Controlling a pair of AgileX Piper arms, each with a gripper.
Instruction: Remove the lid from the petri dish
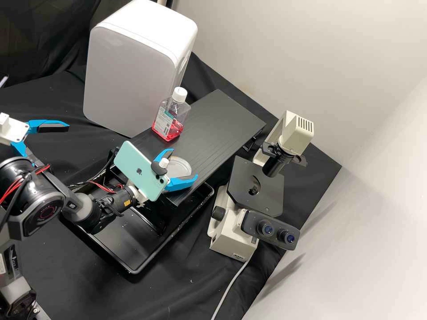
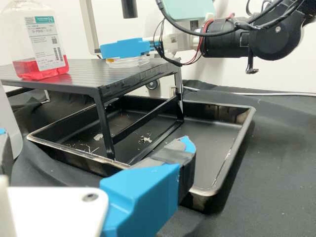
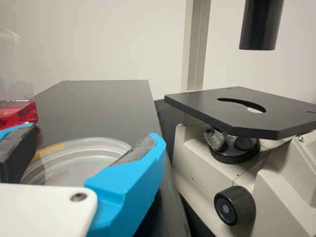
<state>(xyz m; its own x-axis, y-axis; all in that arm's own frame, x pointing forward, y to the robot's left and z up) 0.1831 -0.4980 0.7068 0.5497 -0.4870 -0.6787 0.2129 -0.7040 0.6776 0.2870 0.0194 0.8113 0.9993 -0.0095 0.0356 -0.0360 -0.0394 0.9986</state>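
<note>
None of the actual removal is showing as done: I am looking at the petri dish [image 1: 179, 167] lying flat on the black raised platform [image 1: 218, 120], and its clear lid [image 3: 79, 153] is looking seated on the base, neither lifted nor tilted. What is looking finished is the approach. I am holding the right pincer [image 1: 184, 164] level with the dish. Its jaws are standing apart, one just beside the rim on either side, so the dish is lying between them. I am judging this pincer released, since I am not seeing the pads pressing in, though the gap at the rim is too fine for me to be certain. Beyond the right pincer, farther along the same platform, a bottle of red liquid [image 1: 169, 118] is standing upright, well apart from the jaws. Off to one side of the pincer a microscope [image 1: 249, 209] is standing on the counter [image 1: 200, 284]. Beneath the pincer the platform's legs are resting in a black tray [image 1: 133, 262]. The left pincer [image 1: 33, 138] is hanging over the counter, well apart from the dish, jaws spread and gripping nothing. As I am reckoning it, what is left is closing on the lid's edge alone, raising it off the base and setting it down.
</note>
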